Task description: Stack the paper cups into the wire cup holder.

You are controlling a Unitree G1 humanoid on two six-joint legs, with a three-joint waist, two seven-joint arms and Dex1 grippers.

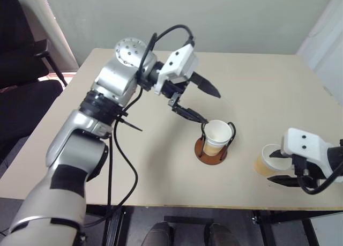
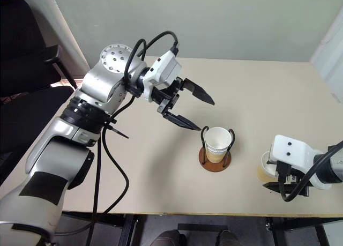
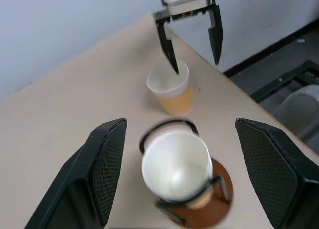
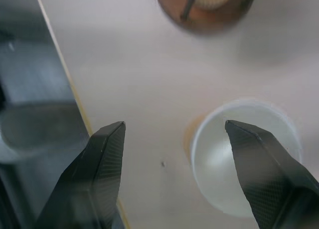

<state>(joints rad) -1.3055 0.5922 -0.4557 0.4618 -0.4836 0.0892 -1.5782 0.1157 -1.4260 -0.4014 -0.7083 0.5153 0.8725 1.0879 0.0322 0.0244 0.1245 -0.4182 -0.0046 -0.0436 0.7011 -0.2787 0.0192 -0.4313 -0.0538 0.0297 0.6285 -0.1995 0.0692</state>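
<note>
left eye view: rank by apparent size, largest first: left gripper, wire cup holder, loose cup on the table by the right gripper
1. left gripper, open, spans the most area.
2. wire cup holder, wooden base plus loops, with a cup seated inside.
3. loose cup, partly hidden behind the right gripper, so its full extent is unsure; it still looks smallest.

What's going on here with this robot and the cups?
The robot is stacking paper cups into a wire holder on a table. A cup already sits in the holder, and the open left gripper hangs just above and beside it, empty. The open right gripper is over a loose cup near the table's front edge, with one finger over its mouth, not gripping it yet.
</note>
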